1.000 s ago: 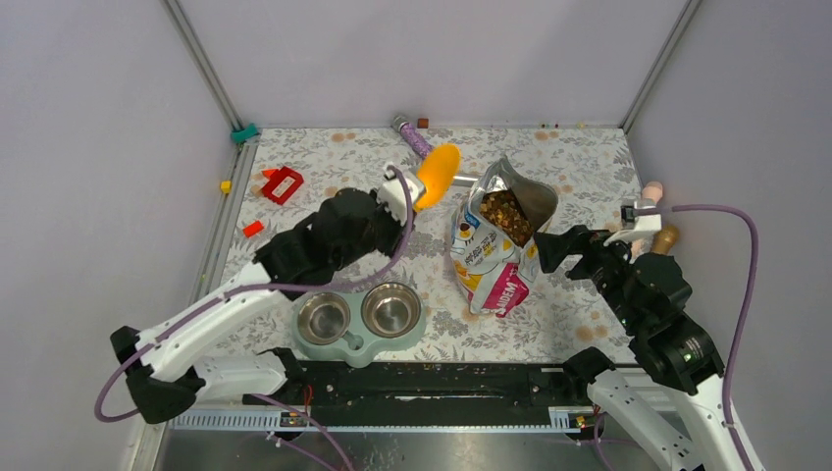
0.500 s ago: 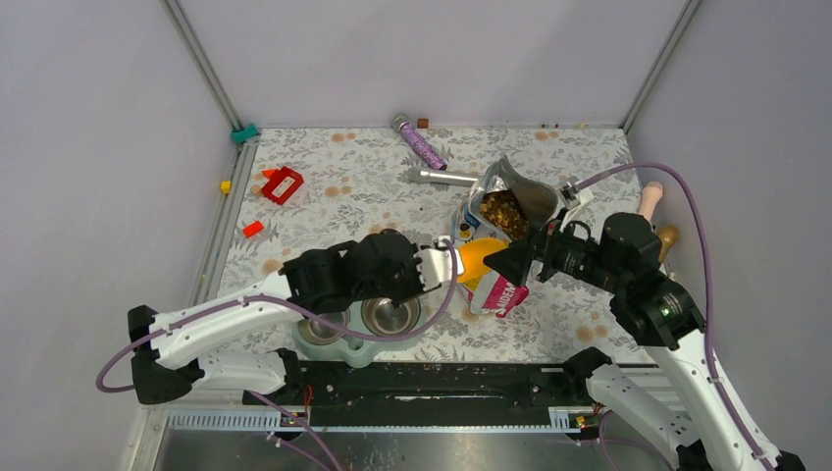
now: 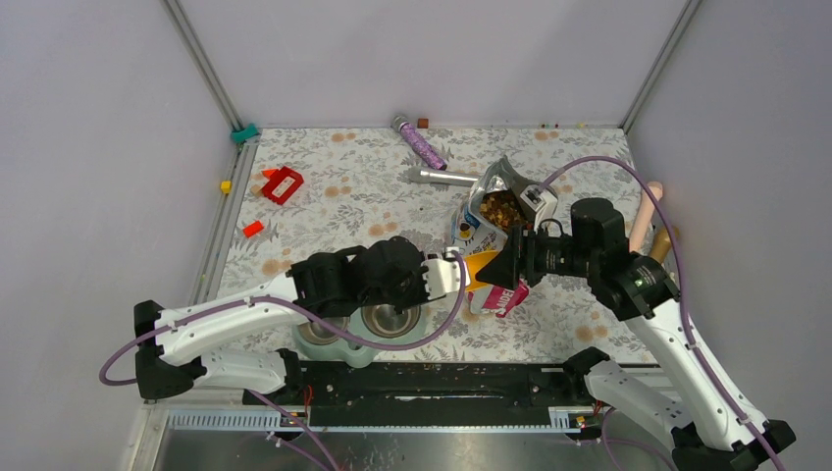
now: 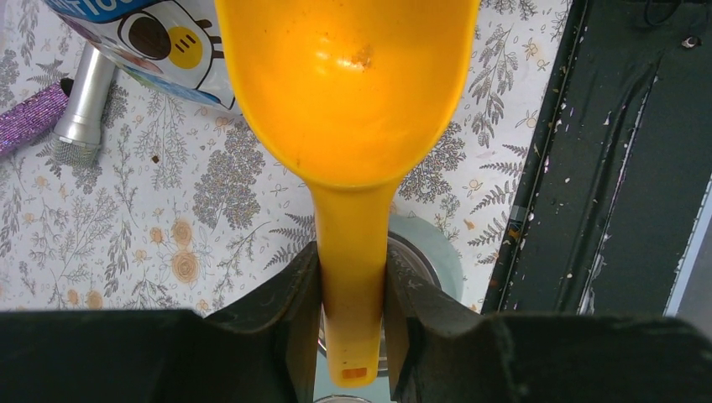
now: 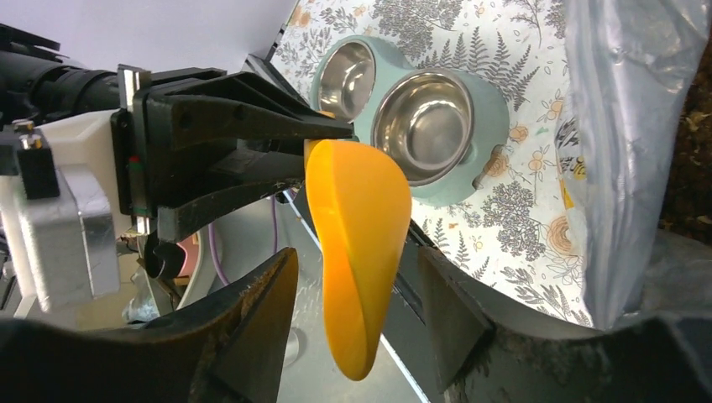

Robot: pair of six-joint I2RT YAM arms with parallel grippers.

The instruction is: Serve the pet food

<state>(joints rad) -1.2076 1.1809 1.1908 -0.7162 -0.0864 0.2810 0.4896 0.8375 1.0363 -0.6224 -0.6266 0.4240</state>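
- At the left of the floral counter (image 3: 334, 196) a red block (image 3: 282, 184) is seen, with a smaller red piece (image 3: 252, 229) nearer the counter's edge.
- The pale green feeder (image 3: 356, 353) is set at the near edge. From above it is partly covered by the left arm, and in the right wrist view its two steel bowls are shown bare and shiny.
- The left gripper (image 4: 353, 285) is clenched on the handle of the orange scoop (image 4: 348, 84) — the handle is pinched between both fingers. The scoop's hollow is seen to hold only a speck or two of dust.
- Toward the back, a purple glitter stick (image 3: 422, 145) and a silver cylinder (image 3: 443, 178) are laid close together, just left of the bag.
- The foil bag (image 3: 474, 235) is laid right of centre, its mouth open toward the back. The pet food (image 3: 503, 209) is heaped inside that mouth.
- The right gripper (image 5: 357, 252) is spread apart, with nothing grasped. The scoop's rounded end is framed between its fingers — a gap is visible on each side — over the lower part of the bag.
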